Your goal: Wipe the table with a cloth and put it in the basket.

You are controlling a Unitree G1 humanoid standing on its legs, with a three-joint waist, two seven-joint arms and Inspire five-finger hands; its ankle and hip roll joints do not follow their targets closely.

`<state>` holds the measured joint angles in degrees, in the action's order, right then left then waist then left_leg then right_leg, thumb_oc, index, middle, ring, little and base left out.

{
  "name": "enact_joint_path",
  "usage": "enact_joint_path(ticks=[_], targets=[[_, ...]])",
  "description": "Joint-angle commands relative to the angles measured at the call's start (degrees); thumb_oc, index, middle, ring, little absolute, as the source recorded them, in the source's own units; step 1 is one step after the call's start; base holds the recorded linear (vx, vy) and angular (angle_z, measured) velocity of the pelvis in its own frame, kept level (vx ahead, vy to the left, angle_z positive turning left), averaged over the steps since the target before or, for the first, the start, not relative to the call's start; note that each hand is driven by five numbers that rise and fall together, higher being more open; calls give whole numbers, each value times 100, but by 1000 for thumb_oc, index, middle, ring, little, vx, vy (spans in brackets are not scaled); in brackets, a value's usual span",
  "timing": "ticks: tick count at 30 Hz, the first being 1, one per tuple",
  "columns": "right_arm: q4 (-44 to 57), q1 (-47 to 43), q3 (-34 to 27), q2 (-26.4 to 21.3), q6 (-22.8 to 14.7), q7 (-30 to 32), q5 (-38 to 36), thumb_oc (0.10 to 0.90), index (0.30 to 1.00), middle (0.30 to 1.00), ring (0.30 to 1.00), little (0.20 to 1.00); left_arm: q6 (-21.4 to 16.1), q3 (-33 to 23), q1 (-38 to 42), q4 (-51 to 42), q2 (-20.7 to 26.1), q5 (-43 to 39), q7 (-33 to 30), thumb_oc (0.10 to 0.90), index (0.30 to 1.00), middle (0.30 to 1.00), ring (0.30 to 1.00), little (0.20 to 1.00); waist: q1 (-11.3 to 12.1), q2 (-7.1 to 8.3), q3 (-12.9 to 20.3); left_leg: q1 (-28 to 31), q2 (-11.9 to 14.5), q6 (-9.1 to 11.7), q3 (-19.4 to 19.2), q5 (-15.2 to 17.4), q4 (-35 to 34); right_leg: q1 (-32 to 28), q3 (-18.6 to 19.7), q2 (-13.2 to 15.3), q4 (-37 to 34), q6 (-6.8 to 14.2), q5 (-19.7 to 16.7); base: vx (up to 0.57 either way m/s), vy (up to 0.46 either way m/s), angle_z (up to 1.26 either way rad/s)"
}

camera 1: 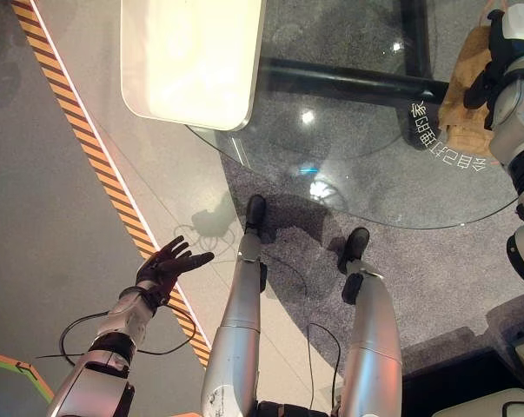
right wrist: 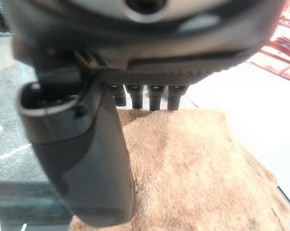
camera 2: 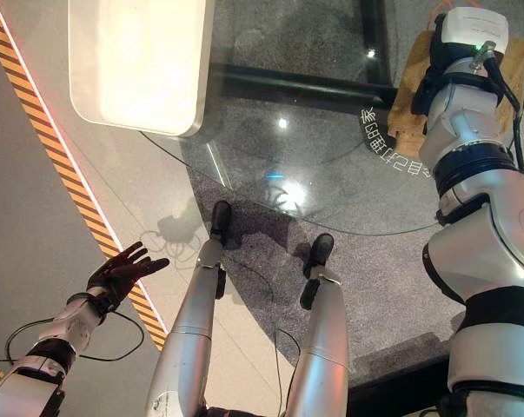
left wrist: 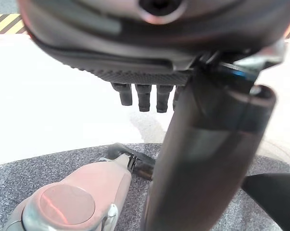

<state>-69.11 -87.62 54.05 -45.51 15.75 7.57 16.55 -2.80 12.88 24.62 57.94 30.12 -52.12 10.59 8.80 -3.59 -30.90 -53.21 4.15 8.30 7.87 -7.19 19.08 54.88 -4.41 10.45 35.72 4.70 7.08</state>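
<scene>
A fuzzy tan cloth (right wrist: 197,168) is being pressed onto the round glass table (camera 1: 357,174) by the straight-fingered right hand (right wrist: 145,98); the left hand (camera 1: 168,263) is being held relaxed, spread, over the floor.

Both eye views look steeply down from the robot's head onto the round glass desk (camera 1: 357,148) and the floor beneath it. Set slightly apart, they share the desk's near edge, the white tray (camera 2: 140,61) on it and the striped floor tape (camera 1: 114,191) beside the desk. The right wrist view looks along the right hand (right wrist: 87,159) from very close onto the tan cloth (right wrist: 197,168) lying on the desk. The left wrist view looks along the left hand (left wrist: 202,163) at the floor, well away from the desk.
</scene>
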Motion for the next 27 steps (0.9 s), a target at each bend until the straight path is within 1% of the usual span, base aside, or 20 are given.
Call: enact_joint_path(ticks=[1,2,3,4,16,27], targets=[[-195,-535,182,-706,333,146,-184,687,804,804,804,787,-49,-45,-361,204,225,-71,58,800,900,900,900,900,-105,-142,111,-65,-510,-647,-445,612,432,-25,-490,-385,-527,-279,-338,0,0,0],[-193,-525,173,-700,334,121,-226,687,804,804,804,787,-53,-47,-361,197,221,-74,55,800,900,900,900,900,-106,-142,111,-62,-512,-648,-447,613,428,-29,-489,-388,-535,-281,-338,0,0,0],[-194,-516,159,-690,331,93,-252,147,340,340,340,247,-50,-52,-351,197,218,-66,51,800,900,900,900,900,-106,-141,111,-63,-511,-647,-449,614,430,-29,-491,-389,-533,-282,-336,0,0,0],[-194,-506,140,-681,325,60,-264,100,300,300,300,200,-43,-59,-336,196,217,-50,50,800,900,900,900,900,-107,-138,111,-69,-509,-645,-451,615,434,-24,-491,-388,-528,-283,-332,0,0,0],[-222,-402,25,-678,295,-10,-287,100,300,300,300,200,-48,-73,-318,178,215,-98,6,800,900,900,900,900,-115,-170,111,-76,-509,-642,-464,608,433,3,-493,-382,-493,-289,-319,0,0,0],[-247,-456,38,-664,237,-18,-263,100,300,300,300,200,-23,-69,-248,185,244,-119,30,800,900,900,900,900,-124,-162,111,-40,-499,-643,-478,587,366,-25,-503,-403,-552,-286,-340,0,0,0]])
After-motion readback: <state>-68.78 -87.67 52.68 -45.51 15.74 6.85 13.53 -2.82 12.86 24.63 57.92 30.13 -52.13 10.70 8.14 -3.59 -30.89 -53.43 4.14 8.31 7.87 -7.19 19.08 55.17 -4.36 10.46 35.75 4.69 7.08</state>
